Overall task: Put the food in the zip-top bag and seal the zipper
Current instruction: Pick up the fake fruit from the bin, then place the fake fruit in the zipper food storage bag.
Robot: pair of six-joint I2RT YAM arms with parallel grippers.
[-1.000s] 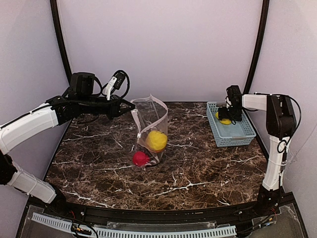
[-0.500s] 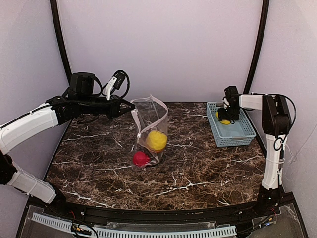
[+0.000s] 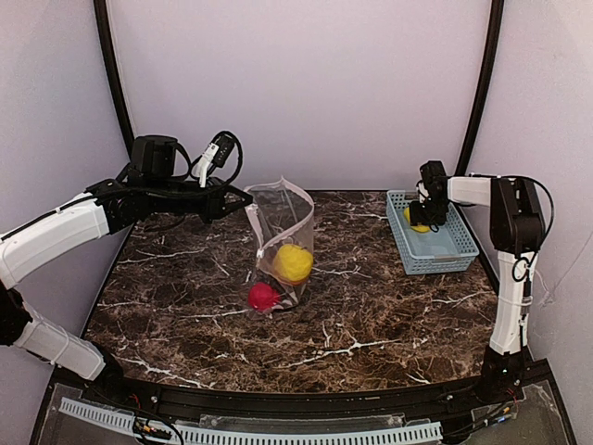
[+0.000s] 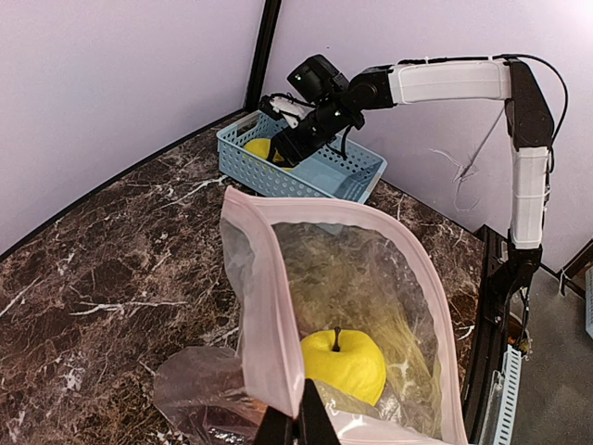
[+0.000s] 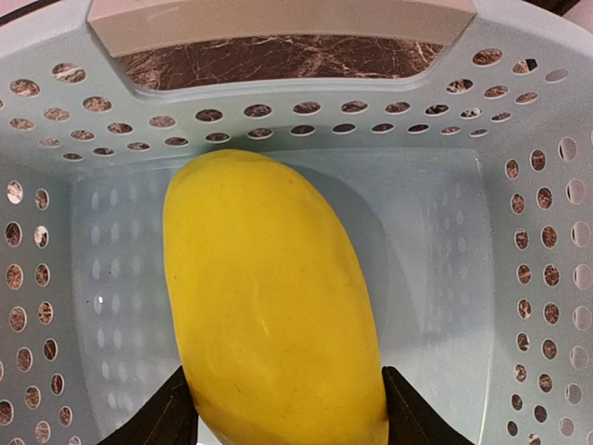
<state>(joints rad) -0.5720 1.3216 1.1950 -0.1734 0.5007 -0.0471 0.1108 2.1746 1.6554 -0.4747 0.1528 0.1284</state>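
Lemon (image 5: 269, 306) in basket (image 5: 519, 232), long axis from right claw (image 5: 287, 410) toward far handle (image 5: 278, 23), fingers (image 5: 171, 415) flanking it, grip unclear, arm shifted slightly left since earlier, left claw (image 4: 295, 426) clenched on zipper (image 4: 264, 306), bag (image 4: 371, 269) upright, unmoved

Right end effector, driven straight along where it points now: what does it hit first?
The yellow fruit in the light-blue basket; the right end effector has a finger either side of it. Behind that, the basket floor. Remaining gap looks small, depth unclear.
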